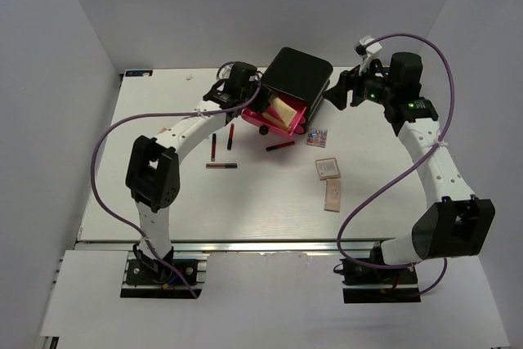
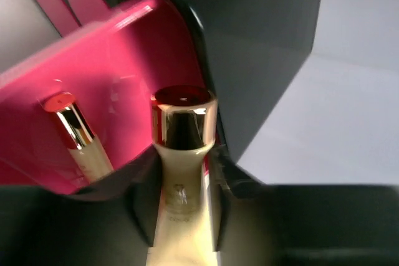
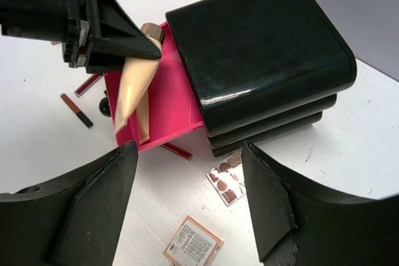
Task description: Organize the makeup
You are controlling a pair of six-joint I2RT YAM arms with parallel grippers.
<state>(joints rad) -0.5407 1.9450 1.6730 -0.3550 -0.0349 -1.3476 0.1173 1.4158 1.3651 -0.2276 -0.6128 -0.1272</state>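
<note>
- White table (image 1: 270, 218), grey walls all round. A black box (image 1: 298, 75) sits at the back with one pink drawer (image 3: 174, 107) pulled out.
- Left gripper (image 2: 182, 182): its fingers (image 2: 142, 207) pinch a beige tube (image 2: 181, 216) round the body, and the gold cap pokes out past the tips.
- The tube hangs over the open drawer, inside its walls. Can't tell if its tail end touches the drawer floor.
- A second tube (image 2: 84, 151) already lies in the same drawer, just beside the held one.
- The step looks like setting the tube down. I'd lower it until it lies flat alongside the other tube, keep the cap off the box front, and only then spread the fingers.
- Letting go too high could bounce it off the drawer rim.
- The left arm reaches far forward with its elbow up and the wrist tipped down over the drawer.
- Right gripper (image 3: 188, 151): fingers spread wide, holding nothing. It hovers near the box's right side, turned toward it, with the arm stretched up the right edge.
- Not yet sorted: pencils (image 1: 221, 166) on the table left of the drawer, another pencil (image 1: 280, 145) in front of it, and square palettes (image 1: 328, 167) further right.
</note>
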